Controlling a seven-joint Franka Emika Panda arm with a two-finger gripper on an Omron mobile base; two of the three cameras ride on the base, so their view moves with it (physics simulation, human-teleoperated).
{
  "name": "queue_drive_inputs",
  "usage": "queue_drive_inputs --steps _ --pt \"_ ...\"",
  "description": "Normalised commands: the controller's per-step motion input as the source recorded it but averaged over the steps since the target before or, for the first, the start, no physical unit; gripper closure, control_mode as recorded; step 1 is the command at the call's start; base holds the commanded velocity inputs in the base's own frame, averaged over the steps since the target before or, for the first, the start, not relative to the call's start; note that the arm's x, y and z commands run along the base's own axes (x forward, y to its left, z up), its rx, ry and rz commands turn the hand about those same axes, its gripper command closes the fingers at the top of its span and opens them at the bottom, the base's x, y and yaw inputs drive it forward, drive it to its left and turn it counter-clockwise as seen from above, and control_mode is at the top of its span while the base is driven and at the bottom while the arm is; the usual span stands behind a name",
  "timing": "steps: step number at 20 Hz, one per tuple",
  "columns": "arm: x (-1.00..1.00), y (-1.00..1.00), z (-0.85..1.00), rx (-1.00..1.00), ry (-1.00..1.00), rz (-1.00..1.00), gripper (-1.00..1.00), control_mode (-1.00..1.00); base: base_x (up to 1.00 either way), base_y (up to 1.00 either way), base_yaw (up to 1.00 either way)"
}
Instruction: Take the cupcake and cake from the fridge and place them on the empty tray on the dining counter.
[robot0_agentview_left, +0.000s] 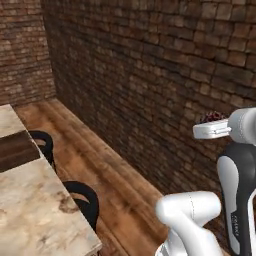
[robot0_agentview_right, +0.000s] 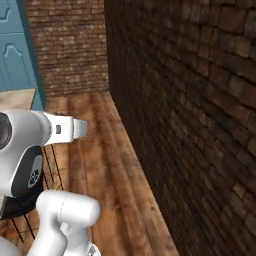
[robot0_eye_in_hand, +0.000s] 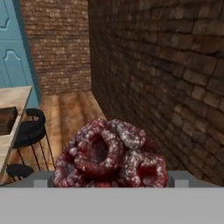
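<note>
The cake, dark reddish-brown with lumpy glossy swirls, sits right between the pincer's widely spread fingers, held up in the air. The dark brown tray lies flat on the beige marble table, well off to the pincer's left and lower.

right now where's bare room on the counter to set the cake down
The tray looks bare and lies across the counter, with open marble on both sides; the wider patch is nearer the robot. The gripper carries the cake by the brick wall. Stools line the counter's edge.
</note>
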Motion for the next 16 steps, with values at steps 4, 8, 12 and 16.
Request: queue_drive_inputs --steps 4,8,12,16 --pt "0.0 0.0 0.0 0.0 0.0 0.0 1.0 1.0 1.0 -0.15 0.83" --pt "0.0 0.0 0.0 0.0 0.0 0.0 1.0 1.0 1.0 -0.24 0.81" --pt "0.0 0.0 0.0 0.0 0.0 0.0 1.0 1.0 1.0 -0.28 0.81" --pt "0.0 0.0 0.0 0.0 0.0 0.0 1.0 1.0 1.0 -0.29 0.81"
